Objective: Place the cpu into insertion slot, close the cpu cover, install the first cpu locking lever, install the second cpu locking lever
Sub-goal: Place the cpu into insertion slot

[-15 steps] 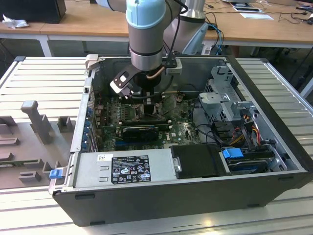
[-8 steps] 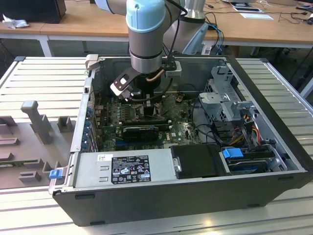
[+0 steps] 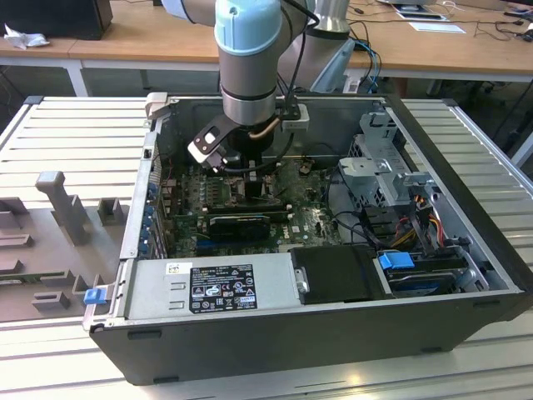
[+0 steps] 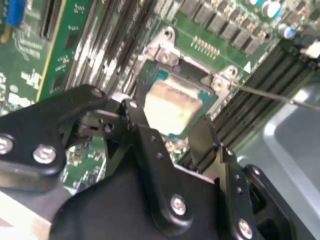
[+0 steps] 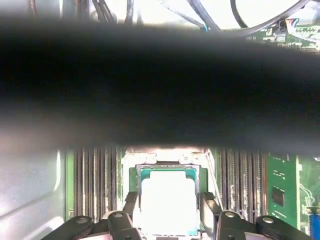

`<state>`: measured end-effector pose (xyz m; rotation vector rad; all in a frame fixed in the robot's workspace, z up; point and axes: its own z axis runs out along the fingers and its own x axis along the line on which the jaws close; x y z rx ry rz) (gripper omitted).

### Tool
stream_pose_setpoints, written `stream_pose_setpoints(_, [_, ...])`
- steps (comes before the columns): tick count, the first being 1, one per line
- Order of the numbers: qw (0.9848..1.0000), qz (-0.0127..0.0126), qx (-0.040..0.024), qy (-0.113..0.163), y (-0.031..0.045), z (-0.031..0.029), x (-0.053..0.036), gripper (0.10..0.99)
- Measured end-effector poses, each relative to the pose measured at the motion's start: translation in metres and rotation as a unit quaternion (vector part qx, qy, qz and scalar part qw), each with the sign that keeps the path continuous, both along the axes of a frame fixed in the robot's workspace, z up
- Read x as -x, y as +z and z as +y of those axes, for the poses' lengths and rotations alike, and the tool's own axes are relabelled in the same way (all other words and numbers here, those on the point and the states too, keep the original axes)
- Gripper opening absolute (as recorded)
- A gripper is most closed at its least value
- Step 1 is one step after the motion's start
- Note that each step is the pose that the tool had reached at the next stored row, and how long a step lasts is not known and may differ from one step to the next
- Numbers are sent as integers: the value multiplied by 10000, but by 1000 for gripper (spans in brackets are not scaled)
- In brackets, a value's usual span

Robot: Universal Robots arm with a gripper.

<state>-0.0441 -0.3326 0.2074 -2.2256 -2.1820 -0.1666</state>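
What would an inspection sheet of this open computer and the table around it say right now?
Surface: ribbed metal table carrying an open computer case.
Job's things: cpu sits within the insertion slot rim, its top bare; a thin metal lever juts out sideways.
Clutter: grey fixtures at the exterior view's left.
Grippers: gripper low over the cpu, inside the case.
Cables: coloured wire bundle by the drive cage.
Surroundings: wooden desks behind.
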Motion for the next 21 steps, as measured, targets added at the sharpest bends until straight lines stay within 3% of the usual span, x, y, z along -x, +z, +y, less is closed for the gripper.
stream_pose_setpoints(2, [10000, 0, 0, 0, 85, 0, 0, 588])
stream_pose_setpoints(3, [10000, 0, 2, 0, 118, 0, 0, 522])
stream_pose_setpoints(4, [10000, 0, 7, 0, 143, 0, 0, 337])
stream_pose_setpoints(5, [10000, 0, 7, 0, 151, 0, 0, 278])
stream_pose_setpoints(6, [10000, 0, 7, 0, 158, 0, 0, 278])
stream_pose_setpoints(7, [10000, 0, 7, 0, 165, 0, 0, 220])
stream_pose_setpoints(8, [10000, -1, 6, -1, 169, 1, 0, 106])
stream_pose_setpoints(13, [10000, 0, 13, -1, 173, 0, 0, 106])
stream_pose_setpoints(21, [10000, 0, 16, -1, 271, 0, 0, 106])
